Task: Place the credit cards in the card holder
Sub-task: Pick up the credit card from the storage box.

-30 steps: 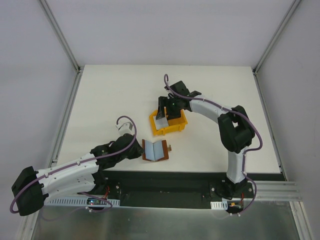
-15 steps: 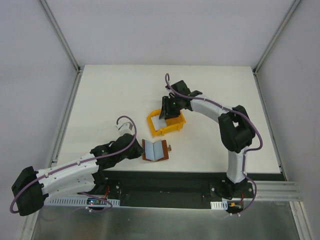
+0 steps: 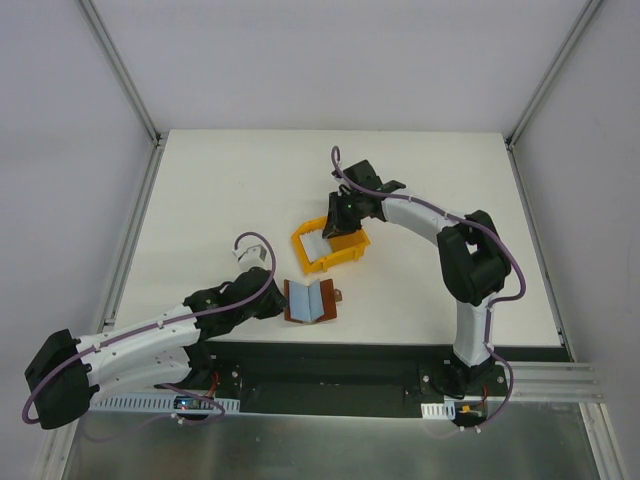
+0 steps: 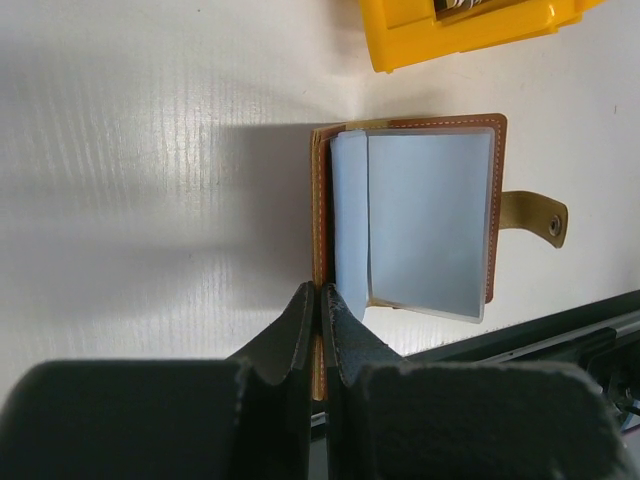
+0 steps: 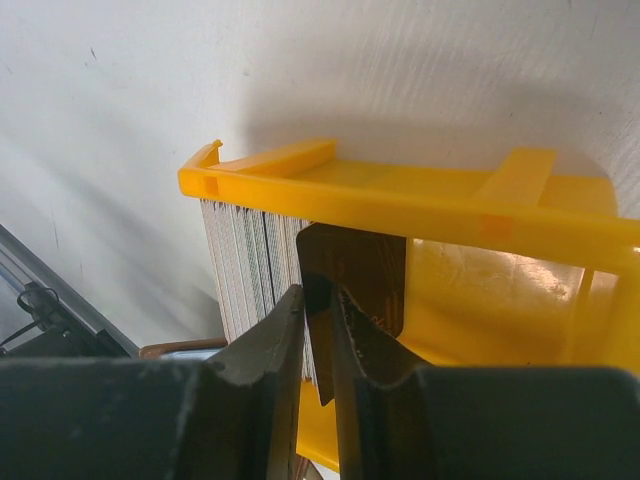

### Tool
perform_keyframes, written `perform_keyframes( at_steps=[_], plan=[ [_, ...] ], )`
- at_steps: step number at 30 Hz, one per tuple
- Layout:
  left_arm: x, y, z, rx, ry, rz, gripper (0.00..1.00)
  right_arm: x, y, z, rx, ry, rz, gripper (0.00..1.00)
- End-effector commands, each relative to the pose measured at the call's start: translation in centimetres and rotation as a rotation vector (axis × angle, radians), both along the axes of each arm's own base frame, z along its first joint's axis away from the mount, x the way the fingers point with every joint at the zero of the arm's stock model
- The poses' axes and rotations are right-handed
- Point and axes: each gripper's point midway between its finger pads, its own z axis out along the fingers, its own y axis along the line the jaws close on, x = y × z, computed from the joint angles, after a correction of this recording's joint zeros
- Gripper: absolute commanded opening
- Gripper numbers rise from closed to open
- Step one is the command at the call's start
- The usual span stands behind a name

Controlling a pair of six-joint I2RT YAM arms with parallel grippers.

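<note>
The card holder lies open near the table's front edge, brown outside with grey sleeves facing up. My left gripper is shut on its left leather edge. Behind it stands a yellow bin with several credit cards on edge in a stack. My right gripper reaches down into the bin. Its jaws are closed narrowly on one card that leans away from the stack and looks dark in shadow.
The holder's snap tab sticks out to the right. The bin's rim and walls enclose my right fingers. A black rail runs along the table's near edge just below the holder.
My right gripper has closed from wide open down to a narrow gap around a card, and the yellow bin has shifted and turned slightly left. The left gripper and card holder have not moved.
</note>
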Motion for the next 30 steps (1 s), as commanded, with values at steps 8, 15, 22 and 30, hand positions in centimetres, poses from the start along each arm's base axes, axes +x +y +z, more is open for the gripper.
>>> perform_keyframes(
  at_steps=[8, 15, 22, 30],
  plan=[
    [0.4, -0.4, 0.9, -0.001, -0.024, 0.003, 0.0, 0.5, 0.1, 3.0, 0.057, -0.041, 0.002, 0.13],
    [0.5, -0.4, 1.0, -0.003, -0.026, 0.002, 0.0, 0.8, -0.3, 3.4, 0.06, -0.045, -0.004, 0.07],
    [0.4, -0.4, 1.0, -0.005, -0.023, 0.0, 0.0, 1.8, -1.5, 3.1, -0.029, -0.075, -0.023, 0.0],
    [0.2, -0.4, 0.7, -0.003, -0.015, 0.0, 0.0, 3.4, -2.6, 6.3, -0.081, -0.21, -0.026, 0.0]
  ],
)
